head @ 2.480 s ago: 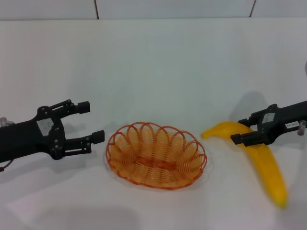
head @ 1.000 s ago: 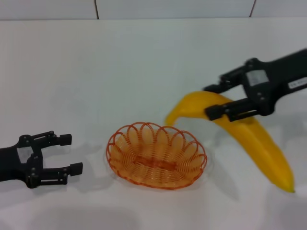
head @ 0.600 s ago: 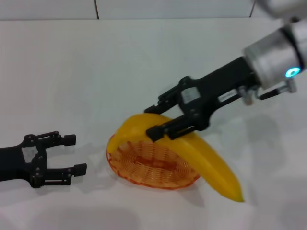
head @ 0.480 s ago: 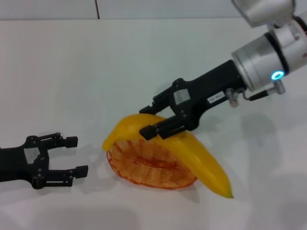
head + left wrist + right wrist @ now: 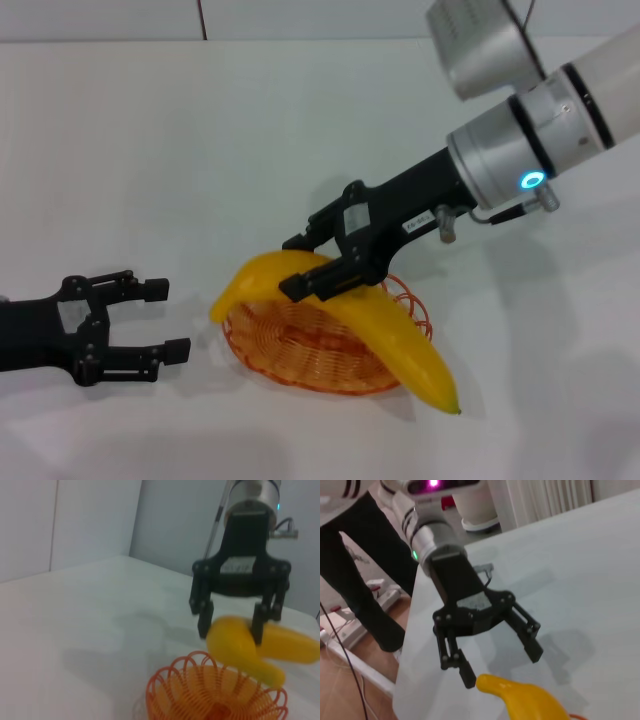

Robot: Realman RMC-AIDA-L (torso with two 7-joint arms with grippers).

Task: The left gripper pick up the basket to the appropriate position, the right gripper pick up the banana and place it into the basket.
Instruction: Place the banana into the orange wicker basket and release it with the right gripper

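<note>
Yellow banana [image 5: 345, 310]: clamped in right gripper [image 5: 305, 268], over basket [image 5: 300, 345].
Left gripper [image 5: 165, 320]: fingers wide, holding nothing.
Next: lower, release.

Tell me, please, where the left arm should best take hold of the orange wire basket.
Probably at the looped rim on the basket's left side, coming in from the left across the table. That edge faces the open left gripper, though the banana, held by the right gripper, hangs across the whole basket.
</note>
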